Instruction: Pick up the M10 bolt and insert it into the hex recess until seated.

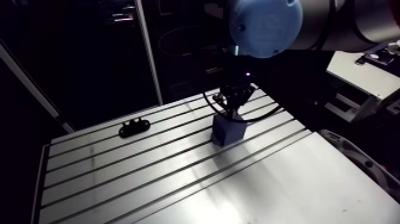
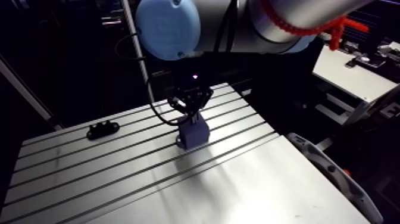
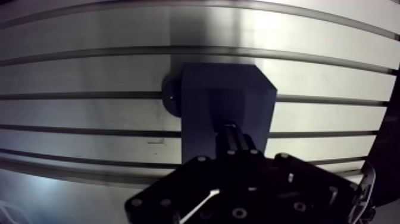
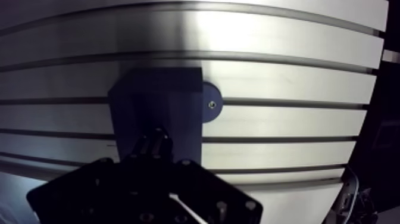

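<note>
The tool (image 3: 235, 140) hung over the block (image 3: 226, 89) on the surface (image 1: 178, 184), a black part (image 1: 134, 127) at nine o'clock; its grip I couldn't tell.

Your slotted aluminium bench (image 1: 178, 184) lies bare across its whole near half in the arm view, and a hand could sweep there with nothing in the way. The one tall obstacle is the dark blue square block (image 1: 228, 132), standing toward the far side of the bench. The black pincer (image 1: 233, 112) hangs right over its top, so the room above the block is taken. A round blue foot tab (image 4: 211, 105) sticks out flat from the block's base on one side. Well apart, near the far edge, a small low black piece (image 1: 133, 127) lies across the slots. Between it and the block you have open bench.
</note>
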